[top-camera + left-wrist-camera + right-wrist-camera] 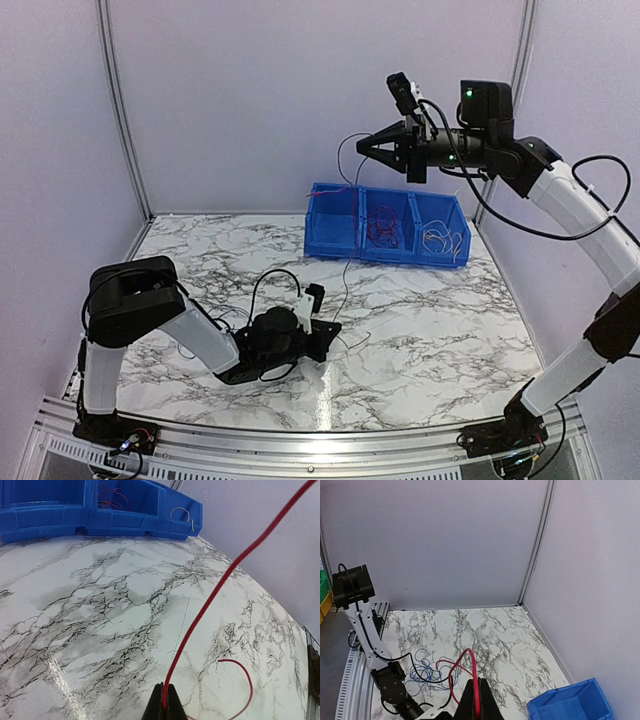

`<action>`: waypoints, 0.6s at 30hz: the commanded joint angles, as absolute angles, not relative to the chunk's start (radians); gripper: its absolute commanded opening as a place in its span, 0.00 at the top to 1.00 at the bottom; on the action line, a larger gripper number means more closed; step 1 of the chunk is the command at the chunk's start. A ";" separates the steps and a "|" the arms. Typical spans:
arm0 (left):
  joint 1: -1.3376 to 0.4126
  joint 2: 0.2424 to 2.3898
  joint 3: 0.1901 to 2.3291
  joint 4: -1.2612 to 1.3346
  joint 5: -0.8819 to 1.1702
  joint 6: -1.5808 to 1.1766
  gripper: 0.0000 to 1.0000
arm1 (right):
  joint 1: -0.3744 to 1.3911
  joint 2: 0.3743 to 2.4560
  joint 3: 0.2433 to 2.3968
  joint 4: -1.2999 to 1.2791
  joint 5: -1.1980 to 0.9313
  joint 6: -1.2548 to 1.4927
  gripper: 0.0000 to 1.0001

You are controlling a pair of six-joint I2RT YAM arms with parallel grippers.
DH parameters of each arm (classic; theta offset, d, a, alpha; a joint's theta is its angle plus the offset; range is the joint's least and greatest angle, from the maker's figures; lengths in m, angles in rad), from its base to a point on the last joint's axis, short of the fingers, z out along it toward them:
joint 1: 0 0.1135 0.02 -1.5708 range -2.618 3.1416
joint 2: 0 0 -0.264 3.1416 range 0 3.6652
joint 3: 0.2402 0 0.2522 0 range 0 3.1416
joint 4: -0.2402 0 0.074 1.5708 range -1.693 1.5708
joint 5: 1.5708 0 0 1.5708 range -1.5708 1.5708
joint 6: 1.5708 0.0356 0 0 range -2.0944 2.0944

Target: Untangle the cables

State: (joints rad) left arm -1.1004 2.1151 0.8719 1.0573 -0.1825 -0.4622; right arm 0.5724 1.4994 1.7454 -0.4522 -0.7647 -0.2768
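A red cable (210, 600) stretches between both grippers. My left gripper (165, 699) is shut on its lower part, low over the table (430, 330); the free red end (243, 680) curls on the marble beside it. My right gripper (478, 692) is shut on the cable's upper part (470, 662) and holds it high in the air above the blue bins (387, 225). In the top view the left gripper (326, 330) is at the table's middle and the right gripper (362, 147) is up near the back wall. Blue cables (422, 672) lie looped on the table by the left arm.
Three joined blue bins stand at the back; the middle one holds red and dark wires (386, 226), the right one pale wires (442, 238). The bins also show in the left wrist view (50, 510) and the right wrist view (570, 707). Walls close in the back and sides.
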 commanded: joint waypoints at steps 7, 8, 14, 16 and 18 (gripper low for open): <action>-1.095 2.183 0.848 1.124 -0.151 -0.497 1.00 | 0.523 1.539 1.867 -0.408 -0.677 -0.231 1.00; -1.095 2.187 0.850 1.124 -0.153 -0.497 1.00 | 0.520 1.542 1.872 -0.403 -0.672 -0.230 1.00; -1.095 2.163 0.840 1.126 -0.162 -0.469 0.89 | 0.514 1.563 1.867 -0.386 -0.613 -0.249 1.00; -1.095 2.126 0.818 1.125 -0.188 -0.452 0.66 | 0.512 1.569 1.847 -0.371 -0.570 -0.269 1.00; -1.097 2.086 0.789 1.125 -0.211 -0.436 0.53 | 0.508 1.578 1.827 -0.352 -0.529 -0.285 1.00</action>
State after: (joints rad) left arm -1.1004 2.1555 0.8402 1.1290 -0.1688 -0.4740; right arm 0.5224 1.5604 1.8214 -0.4236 -0.6258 -0.2615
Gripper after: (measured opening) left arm 0.376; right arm 0.016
